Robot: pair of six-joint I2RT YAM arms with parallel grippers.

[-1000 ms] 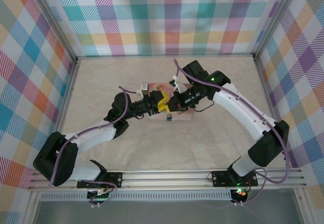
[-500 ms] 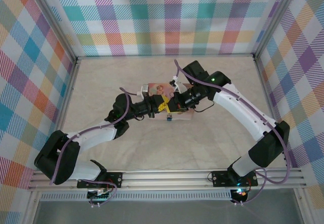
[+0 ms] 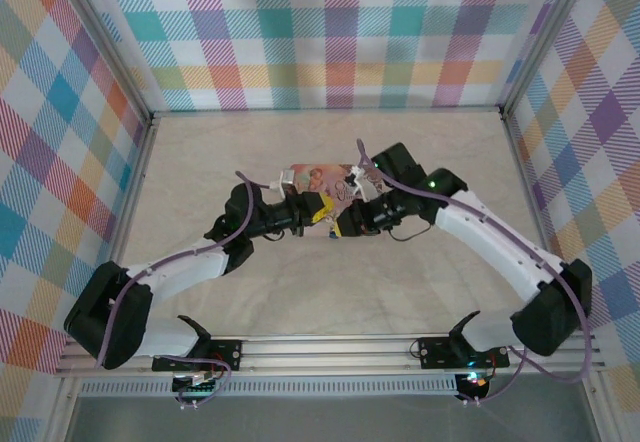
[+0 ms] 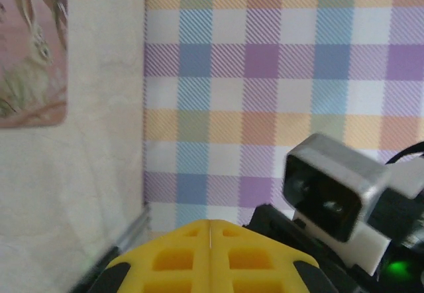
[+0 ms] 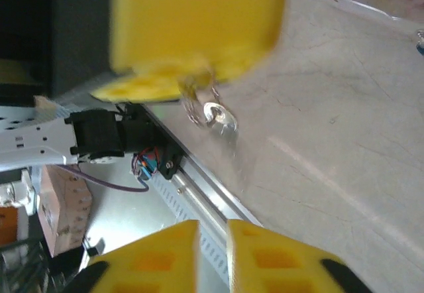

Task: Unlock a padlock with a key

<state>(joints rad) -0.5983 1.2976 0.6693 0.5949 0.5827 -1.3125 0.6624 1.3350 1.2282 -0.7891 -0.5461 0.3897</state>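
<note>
Left hand (image 3: pixel 320 209), seen from above near the middle of the worktop (image 3: pixel 250 152), reaching right. Its yellow fingers (image 4: pixel 209 253) are pressed together along a closed seam in its own wrist view. In the right wrist view they appear as a blurred yellow block, and the key (image 5: pixel 217 115), a small silvery piece on a thin wire ring, dangles beneath it. The exact point of grip is lost to blur.

Right hand (image 3: pixel 347 224), just right of the left hand and facing it, tips close together. Its two yellow fingers (image 5: pixel 278 260) stand slightly parted, with a narrow gap and nothing visible between them.

Padlock (image 3: pixel 333 233), a tiny bluish speck on the worktop, lies just near of the two hands and close to the near edge of the tin. Its shackle is too small to make out.

Pink tin (image 3: pixel 315 176), printed with figures, lies flat just far of both hands. One rounded corner of it, bearing a rabbit (image 4: pixel 30 54), shows in the left wrist view.

The right arm's silver wrist camera (image 4: pixel 331 187) faces the left hand against the checked wall (image 4: pixel 278 74). A metal rail (image 5: pixel 199 197) borders the worktop's near edge.
</note>
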